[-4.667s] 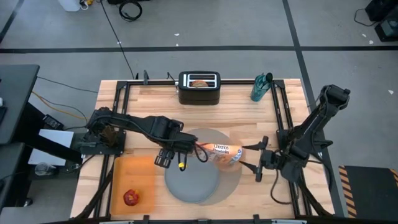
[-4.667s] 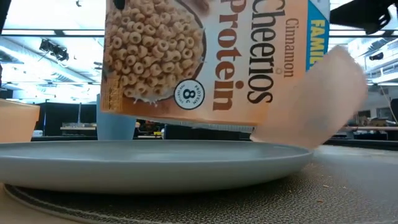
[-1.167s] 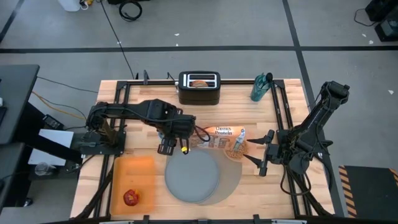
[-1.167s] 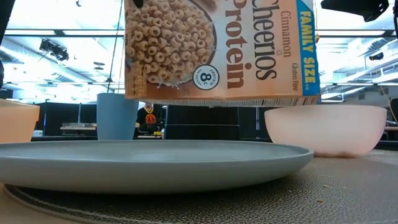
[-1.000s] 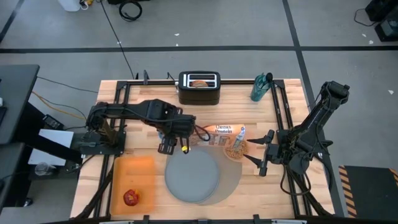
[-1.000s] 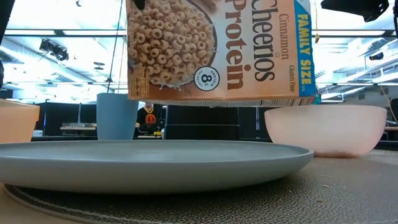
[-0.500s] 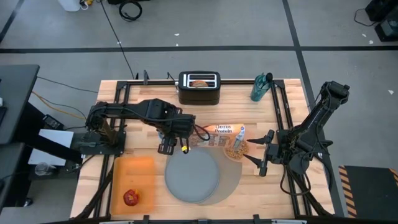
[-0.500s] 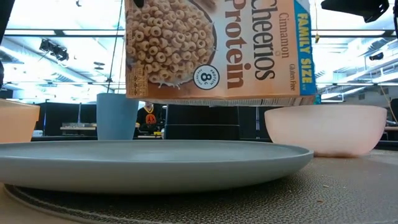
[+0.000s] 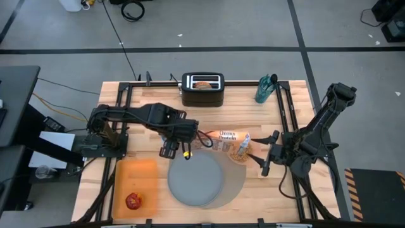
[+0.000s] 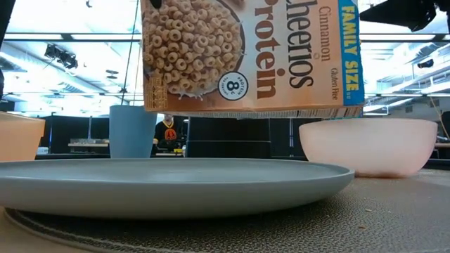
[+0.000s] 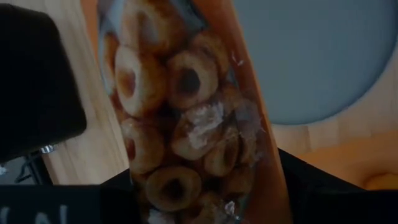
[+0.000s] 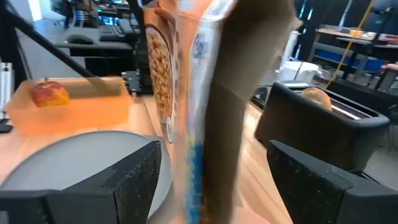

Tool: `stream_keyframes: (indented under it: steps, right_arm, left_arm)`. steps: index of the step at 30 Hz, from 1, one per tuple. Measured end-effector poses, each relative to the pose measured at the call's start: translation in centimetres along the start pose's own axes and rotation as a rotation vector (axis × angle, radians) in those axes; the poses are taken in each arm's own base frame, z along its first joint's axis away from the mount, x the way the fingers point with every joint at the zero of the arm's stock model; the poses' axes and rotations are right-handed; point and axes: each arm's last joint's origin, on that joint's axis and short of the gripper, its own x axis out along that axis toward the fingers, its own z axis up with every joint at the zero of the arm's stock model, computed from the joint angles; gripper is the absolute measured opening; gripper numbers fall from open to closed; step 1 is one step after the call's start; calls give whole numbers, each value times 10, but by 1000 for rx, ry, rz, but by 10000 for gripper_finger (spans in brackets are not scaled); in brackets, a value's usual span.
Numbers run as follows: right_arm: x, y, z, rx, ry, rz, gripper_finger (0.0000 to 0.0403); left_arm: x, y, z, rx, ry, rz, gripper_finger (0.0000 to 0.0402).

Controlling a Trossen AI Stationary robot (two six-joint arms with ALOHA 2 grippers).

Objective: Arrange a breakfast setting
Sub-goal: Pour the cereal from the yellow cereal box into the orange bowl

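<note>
At the left front corner of the wooden tabletop point(image 9: 152, 104), a red apple point(image 9: 133, 201) lies in the orange rectangular bin point(image 9: 134, 185). Just right of the bin, the round blue-grey plate point(image 9: 195, 178) rests on the large round grey mat point(image 9: 235, 183), overlapping its left part. Above the plate's far edge, my left hand point(image 9: 190, 143) is clamped on one end of an orange cardboard cereal box point(image 9: 226, 140), held clear of the tabletop and lying sideways. In the low view the box reads "Cinnamon", "Cheerios", "Protein" and "FAMILY SIZE", with a round badge marked "8", all of it to the right of a picture of cereal rings. Behind the plate in that low view stands a small blue cup point(image 10: 131, 131). The box's open end hangs over the translucent pink bowl point(image 10: 367, 145), which sits on the mat's far right part. Right of the bowl, my right hand point(image 9: 265, 154) waits with its fingers spread wide, holding nothing. At the far edge of the tabletop a black toaster point(image 9: 202, 89) holds a bagel point(image 9: 202, 84), and a teal bottle point(image 9: 266, 88) stands further right.
</note>
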Motion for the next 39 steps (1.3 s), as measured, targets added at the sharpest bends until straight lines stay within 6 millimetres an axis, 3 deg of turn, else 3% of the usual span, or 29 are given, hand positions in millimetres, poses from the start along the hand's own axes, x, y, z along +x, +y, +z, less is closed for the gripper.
stream_keyframes:
  steps: [23,30,39]
  right_arm:
    - [15,-6,8,-82,-5,-31,315]
    - [21,-21,-9,-58,114,-56,339]
    - [33,-23,-8,-57,114,26,326]
  left_arm:
    - [5,-5,4,74,18,24,198]
    - [4,-10,4,106,20,53,198]
    - [4,-11,4,130,20,65,198]
